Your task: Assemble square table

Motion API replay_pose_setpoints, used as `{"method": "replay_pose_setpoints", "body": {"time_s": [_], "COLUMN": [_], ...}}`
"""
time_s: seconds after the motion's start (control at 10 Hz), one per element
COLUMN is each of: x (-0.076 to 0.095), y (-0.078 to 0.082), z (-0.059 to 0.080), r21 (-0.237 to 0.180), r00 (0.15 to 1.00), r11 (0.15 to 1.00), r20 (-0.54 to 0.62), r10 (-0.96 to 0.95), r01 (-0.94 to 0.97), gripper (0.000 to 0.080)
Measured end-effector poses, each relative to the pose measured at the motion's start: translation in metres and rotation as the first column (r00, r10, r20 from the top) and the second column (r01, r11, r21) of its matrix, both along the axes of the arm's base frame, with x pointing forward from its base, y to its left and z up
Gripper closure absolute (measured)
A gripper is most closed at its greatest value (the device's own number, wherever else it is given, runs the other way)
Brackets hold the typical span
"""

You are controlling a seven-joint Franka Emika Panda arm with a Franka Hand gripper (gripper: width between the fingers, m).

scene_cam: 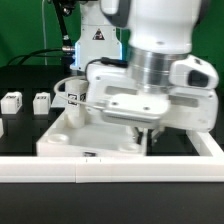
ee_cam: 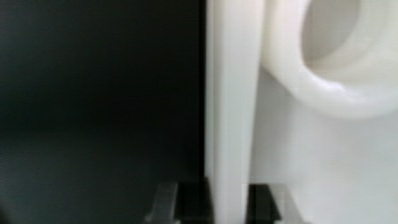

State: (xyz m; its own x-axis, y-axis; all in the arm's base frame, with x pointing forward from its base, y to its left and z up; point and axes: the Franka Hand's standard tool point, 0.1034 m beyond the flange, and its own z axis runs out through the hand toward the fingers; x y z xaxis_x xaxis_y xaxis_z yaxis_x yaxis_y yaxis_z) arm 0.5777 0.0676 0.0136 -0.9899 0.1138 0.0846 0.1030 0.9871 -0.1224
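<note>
exterior view: the square table top (scene_cam: pixel 72 128) lies flat in the middle of the scene, open side up, just behind the long border rail (scene_cam: pixel 110 166) that runs along the near edge. the arm reaches down over its part toward the exterior view's right, and the gripper (scene_cam: pixel 150 132) meets it there. most of that contact is hidden by the arm's own body. two leg blocks (scene_cam: pixel 12 100) (scene_cam: pixel 41 100) stand well apart from the top at the exterior view's left. they are not mounted, but one leg already stands in the top's far left corner.

wrist view: the fingers (ee_cam: pixel 173 204) are closed on the top's thin upright side wall (ee_cam: pixel 231 90), one on each side of it. a round corner socket (ee_cam: pixel 347 60) sits just beside that wall. pinching the wall is likely the easiest hold on such a wide flat part. the purpose seems to be to slide or turn the top, perhaps square against the rail, before another leg goes in.
</note>
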Motion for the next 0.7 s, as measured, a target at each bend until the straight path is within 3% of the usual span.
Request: {"method": "replay_pose_setpoints", "body": {"time_s": [0.2, 0.3, 0.7], "x": [0.0, -0.001, -0.002], "y": [0.028, 0.033, 0.031], "z": [0.001, 0.002, -0.002], "r21": [-0.002, -0.005, -0.016], "r00": [0.987, 0.982, 0.982], "r11": [0.99, 0.99, 0.993], "r20": [-0.082, -0.126, -0.149], "r10": [0.139, 0.141, 0.113], "r01": [-0.139, -0.143, -0.117], "gripper": [0.0741, 0.0739, 0.0738]}}
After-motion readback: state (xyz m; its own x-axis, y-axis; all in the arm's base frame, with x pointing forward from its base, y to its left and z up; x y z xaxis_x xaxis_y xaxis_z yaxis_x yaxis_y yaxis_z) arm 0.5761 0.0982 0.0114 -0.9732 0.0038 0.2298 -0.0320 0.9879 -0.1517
